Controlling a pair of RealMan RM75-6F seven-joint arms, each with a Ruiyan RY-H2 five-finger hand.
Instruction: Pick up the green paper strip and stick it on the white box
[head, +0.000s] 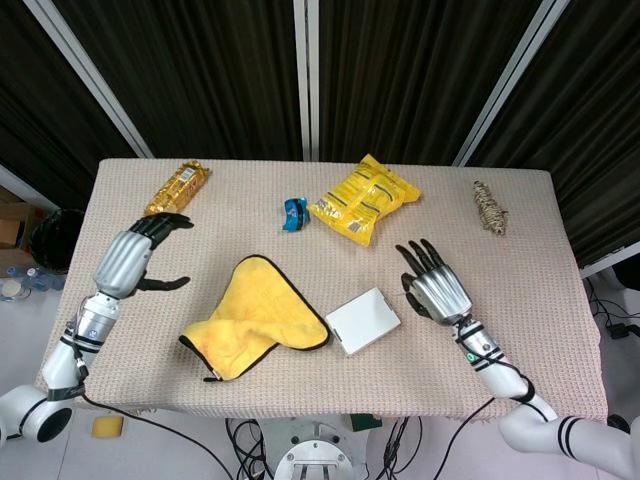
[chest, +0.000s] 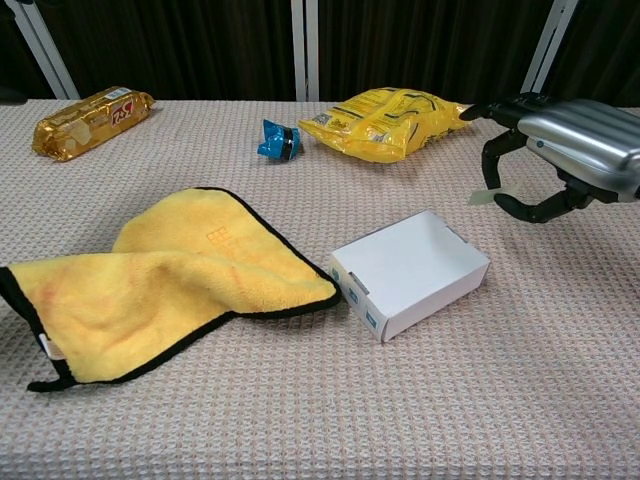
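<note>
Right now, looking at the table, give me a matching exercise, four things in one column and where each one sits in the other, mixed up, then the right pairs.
Things:
1. yellow cloth
2. white box
3. gold snack pack
4. twine bundle

Places:
A. far right corner of the table
B. far left corner of the table
C. near the middle, just left of the right hand
D. left of the white box, touching its corner

Pairs: 1-D, 2-C, 3-B, 4-A
</note>
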